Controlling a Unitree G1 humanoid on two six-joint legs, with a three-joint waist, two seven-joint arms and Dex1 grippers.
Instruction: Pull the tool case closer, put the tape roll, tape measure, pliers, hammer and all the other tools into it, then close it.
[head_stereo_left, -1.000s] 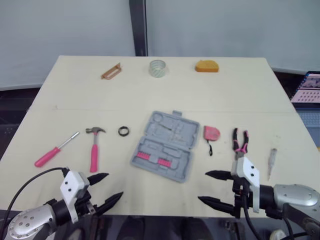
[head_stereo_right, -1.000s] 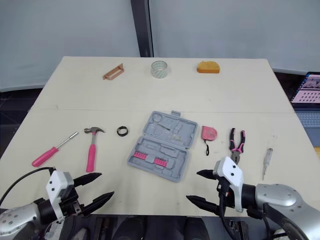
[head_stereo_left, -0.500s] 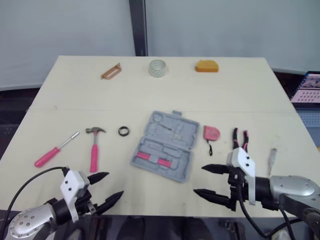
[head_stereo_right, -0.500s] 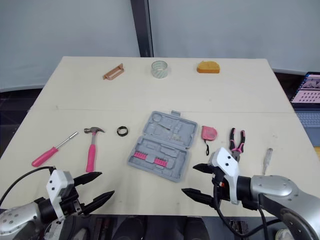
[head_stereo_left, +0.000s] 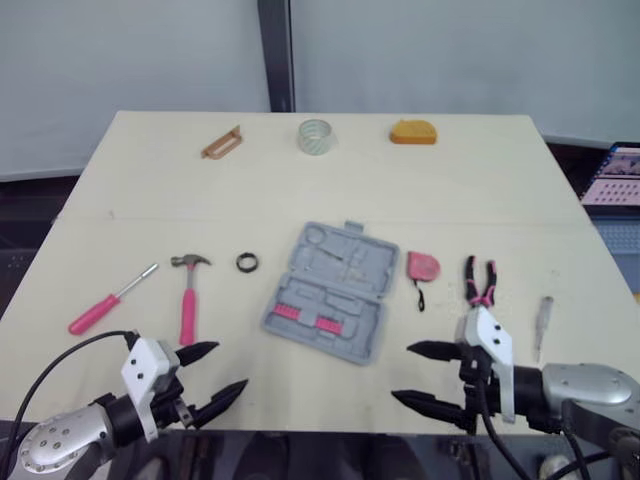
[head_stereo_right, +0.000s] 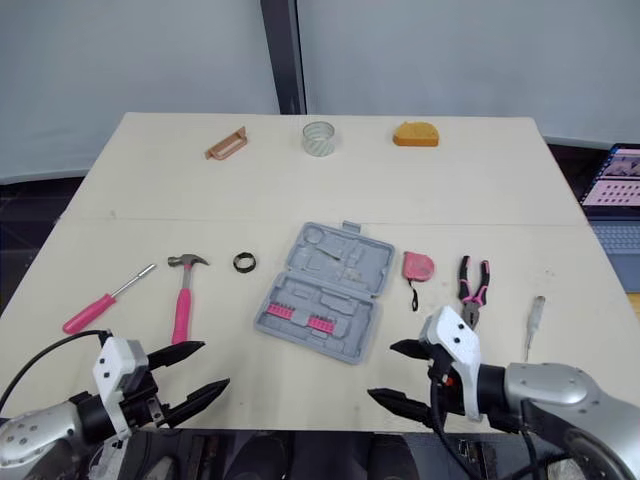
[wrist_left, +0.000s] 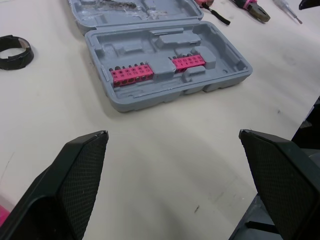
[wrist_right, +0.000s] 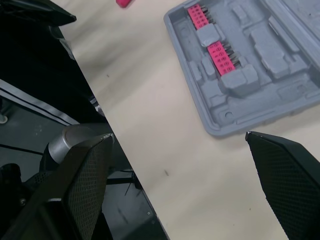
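Grey plastic hinged tool case (head_stereo_left: 330, 290) lies open on the pale table (head_stereo_left: 150, 180), untouched, while the right gripper (head_stereo_left: 402, 372), fingers spread wide and empty, has eased back slightly from it and the left gripper (head_stereo_left: 230, 366) waits equally open, so pulling seemingly hasn't begun.
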